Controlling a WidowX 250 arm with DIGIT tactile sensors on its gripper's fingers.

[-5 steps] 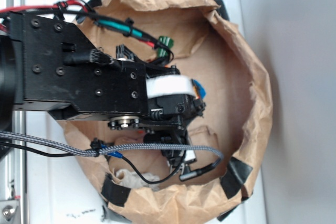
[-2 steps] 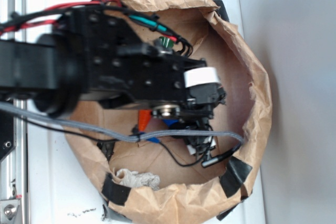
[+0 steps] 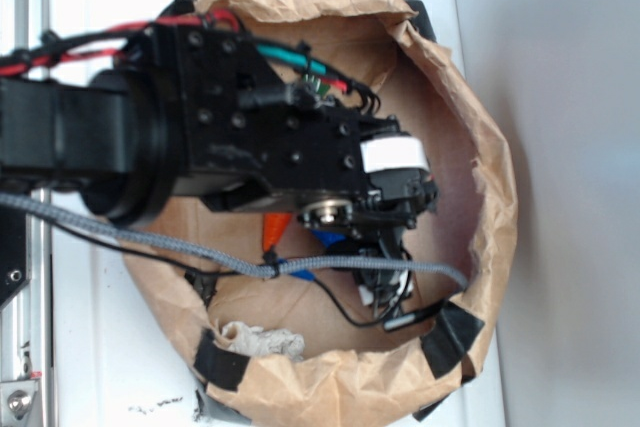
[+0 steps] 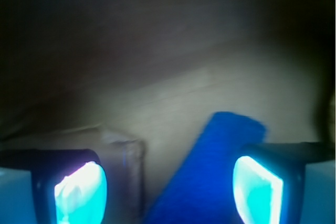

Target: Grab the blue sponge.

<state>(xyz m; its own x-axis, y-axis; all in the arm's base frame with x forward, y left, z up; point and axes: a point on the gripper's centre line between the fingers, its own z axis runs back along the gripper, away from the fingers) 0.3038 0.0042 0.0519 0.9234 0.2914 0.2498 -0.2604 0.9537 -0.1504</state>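
Paper-lined bin on white table

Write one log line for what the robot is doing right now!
gripper: open, low inside paper bag | blue sponge: between fingers, nearer one, not gripped | carrot: mostly hidden under arm

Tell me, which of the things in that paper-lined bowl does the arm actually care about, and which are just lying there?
Part of the job:
- blue sponge, lying between the open fingers
- gripper, low over it

Just lying about:
- orange carrot, mostly hidden under the arm
- crumpled white cloth near the rim
- brown paper lining
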